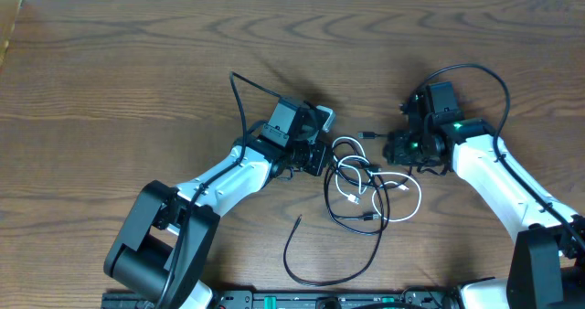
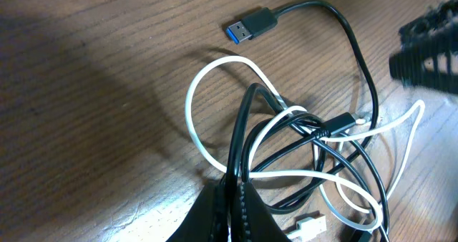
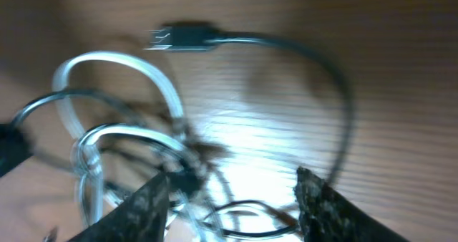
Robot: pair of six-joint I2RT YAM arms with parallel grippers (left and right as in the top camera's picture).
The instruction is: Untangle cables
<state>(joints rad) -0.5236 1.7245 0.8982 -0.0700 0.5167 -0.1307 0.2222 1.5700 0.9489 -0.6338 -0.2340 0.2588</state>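
A long black cable (image 1: 286,254) and a shorter white cable (image 1: 419,197) lie knotted together mid-table between the arms. My left gripper (image 2: 232,202) is shut on a strand of the black cable (image 2: 240,138) at the knot's left edge. White cable loops (image 2: 195,120) weave through the black ones, with a white plug (image 2: 308,228) beside the fingers. The black cable's blue-tipped plug (image 2: 250,26) lies free beyond the knot. My right gripper (image 3: 232,199) stands open over the knot's right side, holding nothing; this view is blurred, and black strands lie on the table between its fingers.
The thick black wires (image 1: 239,99) of the arm bases arc over the wooden table (image 1: 110,90) behind each arm. The black cable's loose tail curves toward the front edge. The right gripper (image 2: 429,52) shows at the right edge of the left wrist view.
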